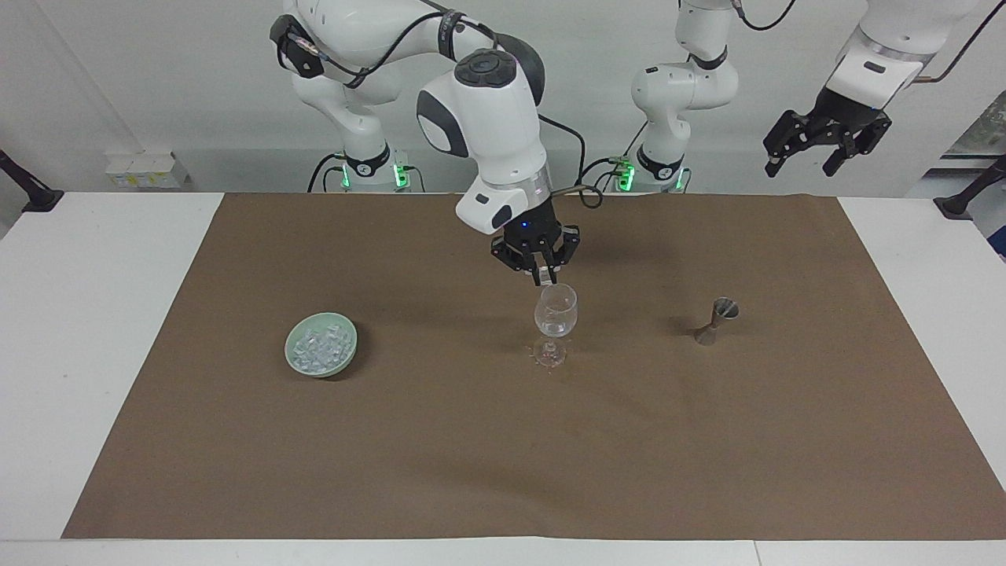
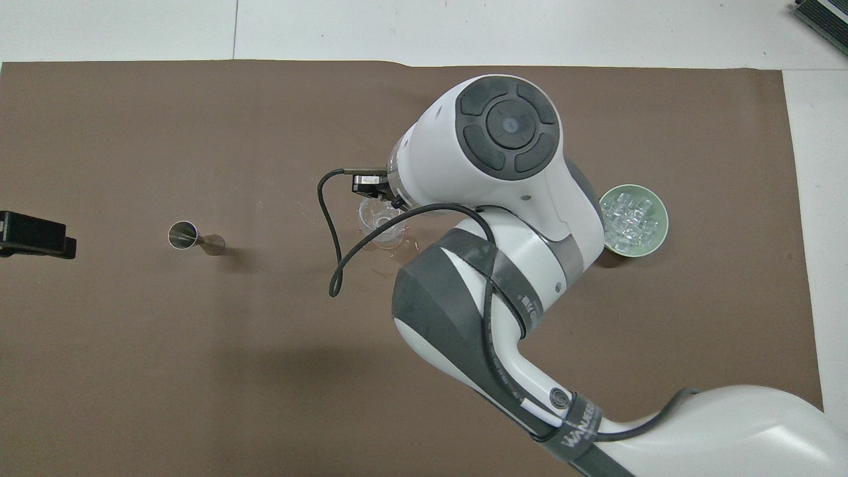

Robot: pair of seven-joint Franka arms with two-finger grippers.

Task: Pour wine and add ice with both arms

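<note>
Right gripper (image 1: 545,277) hangs just over the mouth of the stemmed glass (image 1: 556,310), pointing down; its fingertips are pinched together on one small clear ice cube (image 1: 545,277), which sits right above the rim and not yet inside the bowl; from overhead the big white wrist hides the fingertips and the gripper and cable cover only part of the glass, most of it showing.

The glass stands upright near the middle of the brown mat (image 1: 503,440); a small wet glint on the mat around its foot.

The rest of the ice (image 1: 321,348) lies heaped in a pale green bowl (image 1: 297,362) toward the right arm's end of the table, well apart from the glass; the bowl is level and untouched.

A small metal jigger (image 1: 717,319) stands upright toward the left arm's end, about as far from the robots as the glass, well apart from it.

Left gripper (image 1: 824,145) waits high up over the mat's corner at its own end, jaws spread wide, holding nothing.
</note>
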